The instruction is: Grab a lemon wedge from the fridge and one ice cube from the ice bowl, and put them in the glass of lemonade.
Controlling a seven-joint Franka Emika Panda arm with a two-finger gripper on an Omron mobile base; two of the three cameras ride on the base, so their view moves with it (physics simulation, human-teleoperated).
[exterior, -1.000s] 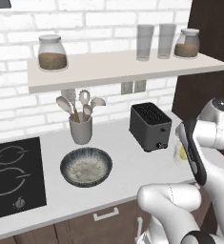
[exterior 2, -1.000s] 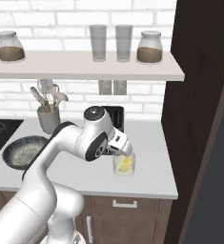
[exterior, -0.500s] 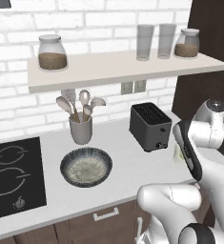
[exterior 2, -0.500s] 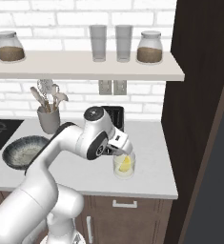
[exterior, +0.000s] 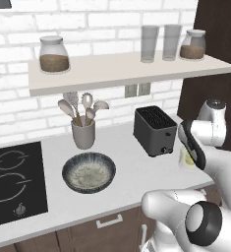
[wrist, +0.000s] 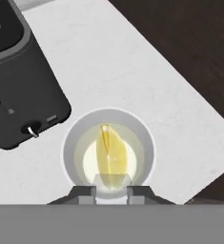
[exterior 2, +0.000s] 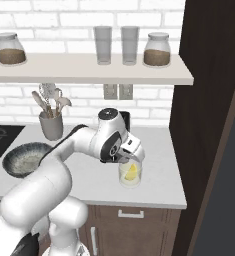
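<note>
Barely anything has changed over the last second: my gripper [wrist: 111, 189] still hangs right above the glass of lemonade [exterior 2: 129, 175], the base has not moved, and my wrist has only drifted a little in the left base view.

My fingers stand narrow, and a clear ice cube sits between their tips in the hand view. The lemon wedge already rests in the drink. In the right base view the lemon wedge [exterior 2: 132, 172] shows as a yellow sliver inside the tumbler, low in the pale liquid.

The glass is short and clear, on the white counter [exterior 2: 154, 185] at its right end, near the front edge, just right of the black toaster [exterior: 155, 130]. From above, its rim is a pale ring around the yellowish-white liquid, with the wedge standing on edge in the middle.

The ice bowl [exterior: 89, 172] lies well apart to the left, near the grey utensil cup [exterior: 83, 134]; its speckled inside is too blurred for me to make out any cubes.

In the left base view my own forearm covers most of the glass [exterior: 187, 161]. In the right base view the hand hides the glass's rim, and my fingertips cannot be seen there.
</note>
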